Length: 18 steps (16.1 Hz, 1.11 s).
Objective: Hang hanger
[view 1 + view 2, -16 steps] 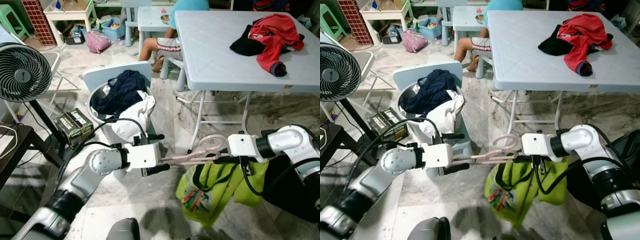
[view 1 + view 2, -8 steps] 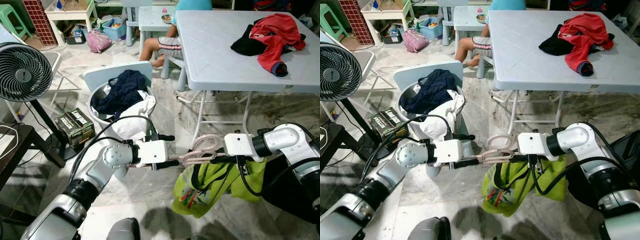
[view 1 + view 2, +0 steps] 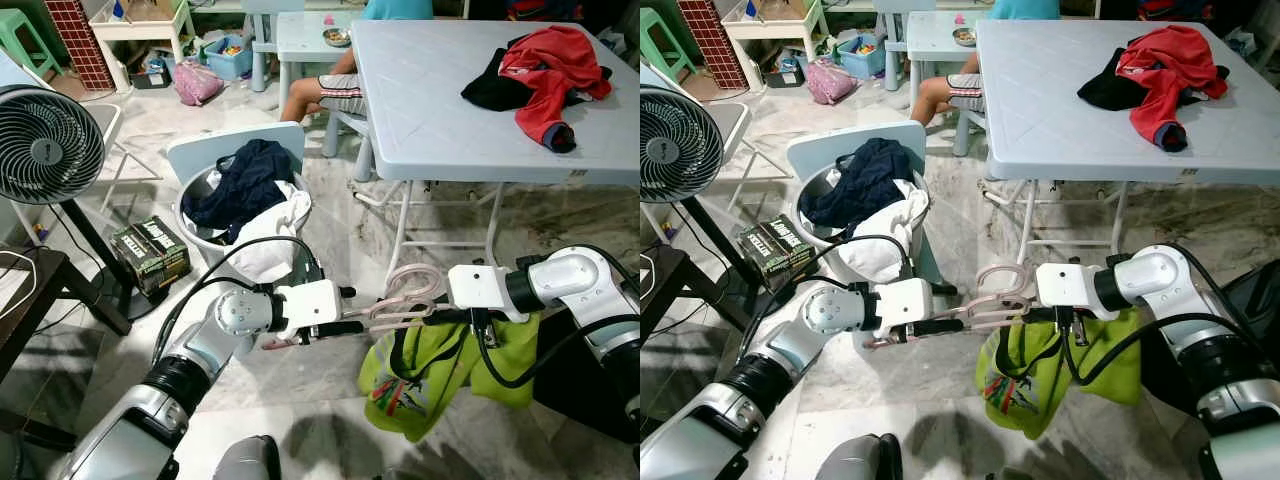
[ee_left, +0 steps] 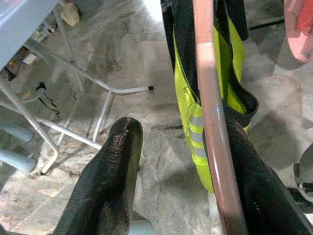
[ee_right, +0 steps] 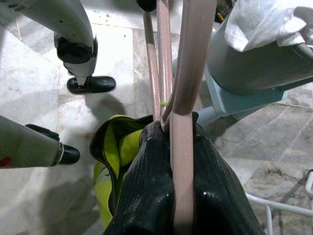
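- Right tool (image 3: 440, 312): arm reaching inward at mid-height, fingers clamped on the pink plastic hanger (image 3: 400, 300), held level above the marble floor (image 3: 300, 370).
- Lime-green garment (image 3: 430, 370): draped from the hanger.
- Left tool (image 3: 352, 310): arm extended opposite, fingers (image 4: 110, 186) apart around the hanger's bar.

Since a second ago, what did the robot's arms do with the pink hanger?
The left gripper slid further along the pink hanger toward the right gripper; its fingers are apart, with the bar lying against one. The right gripper stayed clamped on the hanger, the green shirt still hanging from it. The laundry basket and table did not move.
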Available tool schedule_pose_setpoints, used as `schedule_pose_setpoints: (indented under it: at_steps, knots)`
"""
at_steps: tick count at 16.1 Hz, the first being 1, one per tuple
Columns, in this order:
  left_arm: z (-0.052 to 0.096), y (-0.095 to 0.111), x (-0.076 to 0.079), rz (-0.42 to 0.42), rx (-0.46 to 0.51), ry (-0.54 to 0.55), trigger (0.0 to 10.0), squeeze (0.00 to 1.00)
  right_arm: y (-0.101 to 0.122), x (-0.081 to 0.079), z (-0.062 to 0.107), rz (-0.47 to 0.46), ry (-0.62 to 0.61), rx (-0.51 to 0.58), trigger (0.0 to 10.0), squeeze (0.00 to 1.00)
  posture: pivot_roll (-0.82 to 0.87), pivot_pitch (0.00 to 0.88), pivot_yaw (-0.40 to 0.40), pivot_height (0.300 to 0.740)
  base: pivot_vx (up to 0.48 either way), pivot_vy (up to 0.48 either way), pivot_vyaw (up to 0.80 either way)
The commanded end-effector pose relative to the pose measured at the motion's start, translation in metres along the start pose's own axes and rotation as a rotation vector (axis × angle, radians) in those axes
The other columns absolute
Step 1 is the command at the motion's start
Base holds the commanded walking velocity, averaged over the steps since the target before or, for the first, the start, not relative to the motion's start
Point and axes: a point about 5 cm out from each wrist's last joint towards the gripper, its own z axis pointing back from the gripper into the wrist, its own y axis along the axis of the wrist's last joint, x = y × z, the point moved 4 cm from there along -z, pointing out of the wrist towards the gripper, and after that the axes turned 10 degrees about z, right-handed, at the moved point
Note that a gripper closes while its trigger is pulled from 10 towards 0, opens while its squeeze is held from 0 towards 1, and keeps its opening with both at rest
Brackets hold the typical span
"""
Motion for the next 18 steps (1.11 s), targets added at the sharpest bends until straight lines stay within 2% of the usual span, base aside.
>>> schedule_pose_setpoints:
  at_steps: [1,7,11,12,13,16,17,18]
  knots:
    - [-0.004,0.017,-0.008,0.007,0.067,0.017,0.0,0.0,0.01,0.005,-0.002,0.052,-0.001,0.025,10.0,0.0,-0.08,0.064,0.024,0.74,0.0,0.0,0.0]
    - [-0.003,0.016,-0.018,0.034,0.059,0.044,0.0,0.0,0.012,0.009,-0.003,0.077,-0.01,0.021,10.0,0.0,-0.07,0.056,0.021,0.74,0.0,0.0,0.0]
    - [-0.004,0.015,-0.018,0.051,0.073,0.062,0.0,0.0,0.014,0.011,-0.005,0.08,-0.009,0.031,10.0,0.0,-0.07,0.058,0.012,0.74,0.0,0.0,0.0]
    - [-0.003,0.013,-0.016,0.122,0.097,0.065,0.0,0.0,0.017,0.014,-0.009,0.083,-0.011,0.048,10.0,0.0,-0.07,0.045,0.014,0.74,0.0,0.0,0.0]
    - [-0.003,0.012,-0.015,0.132,0.093,0.06,0.0,0.0,0.018,0.015,-0.01,0.082,-0.015,0.051,10.0,0.0,-0.07,0.045,0.014,0.74,0.0,0.0,0.0]
    - [-0.004,0.014,-0.02,0.119,0.093,0.081,0.0,0.0,0.022,0.014,-0.014,0.068,0.0,0.082,10.0,0.0,-0.06,0.037,0.003,0.74,0.0,0.0,0.0]
    - [-0.003,0.015,-0.025,0.119,0.096,0.103,0.0,0.0,0.024,0.012,-0.014,0.053,0.025,0.099,10.0,1.0,-0.06,0.034,0.001,0.74,0.0,0.0,0.0]
    - [-0.003,0.015,-0.026,0.123,0.098,0.11,0.0,0.0,0.024,0.013,-0.013,0.048,0.027,0.102,10.0,1.0,-0.06,0.034,0.001,0.74,0.0,0.0,0.0]
